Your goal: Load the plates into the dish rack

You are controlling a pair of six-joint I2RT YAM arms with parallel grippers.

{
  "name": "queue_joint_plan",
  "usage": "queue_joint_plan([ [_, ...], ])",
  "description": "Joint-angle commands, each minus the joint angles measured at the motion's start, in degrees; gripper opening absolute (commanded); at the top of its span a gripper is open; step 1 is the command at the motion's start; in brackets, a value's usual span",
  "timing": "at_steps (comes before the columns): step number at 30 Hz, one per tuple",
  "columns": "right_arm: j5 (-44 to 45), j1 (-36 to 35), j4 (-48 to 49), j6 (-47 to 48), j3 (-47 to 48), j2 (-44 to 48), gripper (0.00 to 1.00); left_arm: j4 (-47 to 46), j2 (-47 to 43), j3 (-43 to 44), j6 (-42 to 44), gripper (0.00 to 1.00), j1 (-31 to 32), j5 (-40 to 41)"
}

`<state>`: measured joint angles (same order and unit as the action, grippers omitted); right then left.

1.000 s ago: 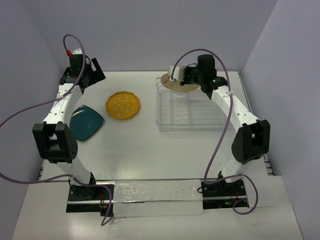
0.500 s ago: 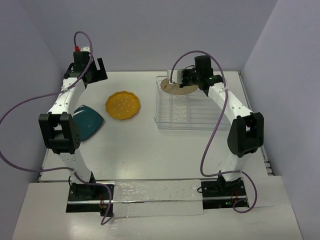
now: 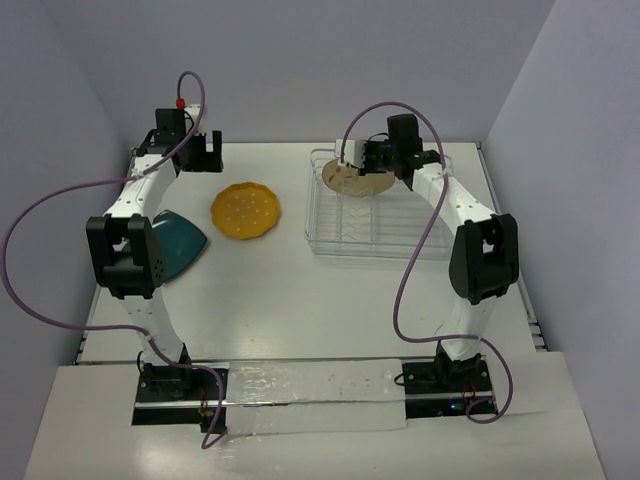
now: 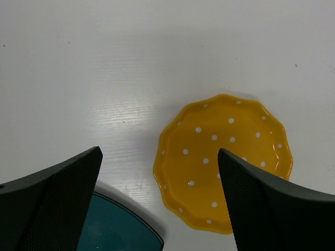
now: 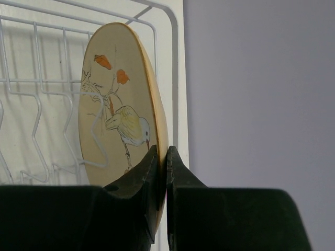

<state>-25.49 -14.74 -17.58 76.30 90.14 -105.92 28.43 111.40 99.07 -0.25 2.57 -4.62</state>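
My right gripper (image 5: 162, 154) pinches the cream bird-painted round plate (image 5: 112, 104) upright at the silver wire rack (image 3: 400, 230). My left gripper (image 4: 158, 152) stands wide.

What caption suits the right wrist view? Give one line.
The right gripper pinches the cream plate by its rim beside a corner of the dish rack.

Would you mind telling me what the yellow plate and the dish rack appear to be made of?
The yellow plate looks like glazed ceramic, possibly melamine: smooth sheen, moulded scalloped rim. The dish rack looks like bent metal wire, silvery-white, plated or coated.
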Motion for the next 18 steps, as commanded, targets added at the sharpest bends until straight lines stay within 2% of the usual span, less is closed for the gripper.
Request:
queue_joint_plan([
  [1,-0.4,0.1,5.3,-1.6,4.2,-1.2,0.11,0.2,1.4,0.9,3.2,0.99,-0.1,-2.5],
  [3,-0.3,0.1,5.3,-2.9,4.9,-1.8,0.18,0.3,1.4,0.2,3.1,0.99,-0.1,-2.3],
  [6,-0.8,0.1,5.4,-3.9,5.7,-1.8,0.21,-0.5,0.6,-0.8,3.1,0.99,-0.1,-2.6],
  [9,-1.1,0.0,5.4,-4.9,6.0,-1.8,0.60,-1.0,0.0,-1.8,3.3,0.99,-0.1,-2.3],
  [17,-0.7,0.0,5.3,-7.4,8.1,-1.1,0.80,-0.6,-0.4,-2.2,4.7,0.99,-0.1,-2.4],
  [18,-1.2,0.0,5.4,-7.8,8.1,-0.3,0.92,-0.7,-0.5,-2.5,5.1,0.99,-0.3,-2.6],
])
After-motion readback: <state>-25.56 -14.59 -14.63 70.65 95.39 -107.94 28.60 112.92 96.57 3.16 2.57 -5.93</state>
